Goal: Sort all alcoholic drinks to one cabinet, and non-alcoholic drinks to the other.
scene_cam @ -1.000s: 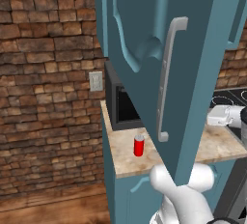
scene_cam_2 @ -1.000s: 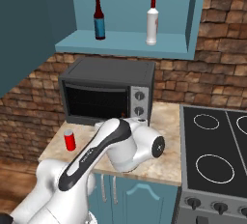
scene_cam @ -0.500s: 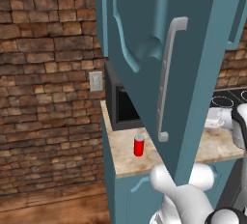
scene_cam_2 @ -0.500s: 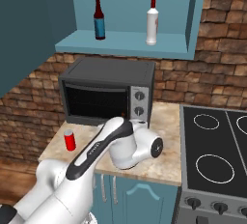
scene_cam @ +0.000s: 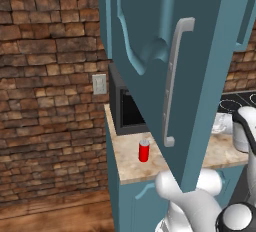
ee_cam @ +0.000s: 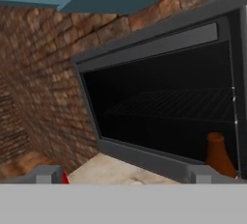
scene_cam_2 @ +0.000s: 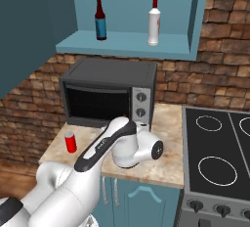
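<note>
On the open cabinet shelf (scene_cam_2: 122,45) stand a slim whitish bottle with a red cap (scene_cam_2: 154,21) and a dark bottle with a blue label (scene_cam_2: 100,20). A small red can (scene_cam_2: 71,142) (scene_cam: 144,151) stands on the counter in front of the microwave's left end. In the hand view my gripper (ee_cam: 125,177) is open, low over the counter and facing the microwave door (ee_cam: 164,107). A brown bottle neck (ee_cam: 217,153) rises just behind the right fingertip (ee_cam: 202,175). A sliver of red (ee_cam: 64,178) shows by the left fingertip. My wrist (scene_cam_2: 136,145) hides the fingers in the right base view.
An open teal cabinet door (scene_cam: 165,76) with a long handle (scene_cam: 174,76) hangs close in front of the left base camera. A black stove top (scene_cam_2: 215,147) lies right of the beige counter (scene_cam_2: 166,123). The brick wall (scene_cam: 50,76) runs behind.
My wrist has shifted and turned a little over the counter in front of the microwave. The can and the shelf bottles have stayed where they were.
</note>
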